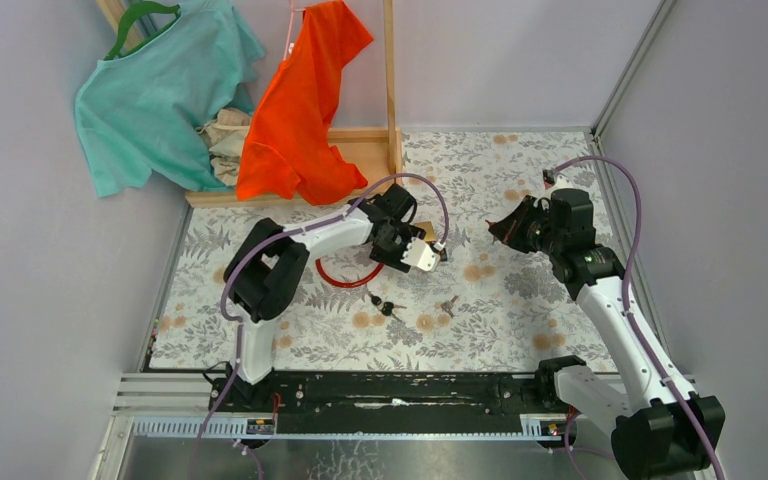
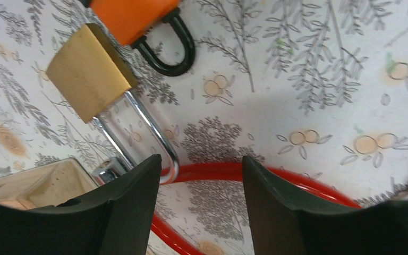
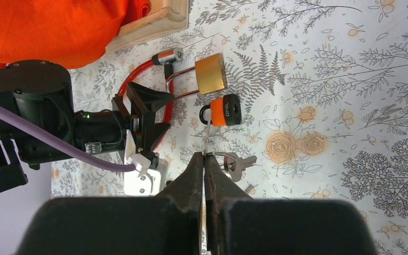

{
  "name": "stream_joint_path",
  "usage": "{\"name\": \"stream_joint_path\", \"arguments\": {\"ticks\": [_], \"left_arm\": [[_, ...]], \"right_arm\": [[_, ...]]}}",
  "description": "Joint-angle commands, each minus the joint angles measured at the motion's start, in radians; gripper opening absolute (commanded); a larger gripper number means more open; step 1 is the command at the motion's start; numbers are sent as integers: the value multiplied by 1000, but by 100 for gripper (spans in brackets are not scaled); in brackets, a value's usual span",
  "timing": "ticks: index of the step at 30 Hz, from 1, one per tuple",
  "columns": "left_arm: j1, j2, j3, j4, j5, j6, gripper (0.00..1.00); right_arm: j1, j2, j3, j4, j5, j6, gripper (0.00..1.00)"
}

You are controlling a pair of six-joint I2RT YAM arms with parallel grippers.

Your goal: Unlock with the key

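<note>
Right gripper (image 3: 204, 156) first: fingers pinched tight on a thin metal blade (image 3: 206, 139), seemingly a key seen edge-on. Its tip points straight at the orange padlock (image 3: 224, 111), but it is still well short of the lock. A loose key (image 3: 240, 162) on a ring lies on the floral table (image 1: 520, 300) well below those fingertips. Above the orange lock sits the brass padlock (image 3: 211, 73), the two nearly touching.

Over to the left gripper (image 2: 202, 175): fingers (image 2: 138, 202) spread wide, nothing between them, poised over the red cable (image 2: 297, 178). The brass lock's silver shackle (image 2: 154, 135) curves down by the left finger. Two black-headed keys (image 1: 390, 305) lie nearer the arm bases.
</note>
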Motion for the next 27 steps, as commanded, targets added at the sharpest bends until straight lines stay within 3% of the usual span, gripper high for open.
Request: {"name": "stream_joint_path", "arguments": {"ticks": [1,4,12,21,27], "left_arm": [[12,36,54,87,10,27,62],[17,55,78,87,11,27,59],[18,102,121,5,-16,29,40],[11,167,203,-108,-73,23,37],[8,156,235,-76,-100,-41,11]], "right_arm": [[-8,-7,40,10,4,-26,0],[-9,-5,33,17,-6,-24,0],[-8,2,35,21,-13,-21,0],[-8,5,53,20,-20,-17,0],[-9,-4,63,15,-24,-14,0]]}}
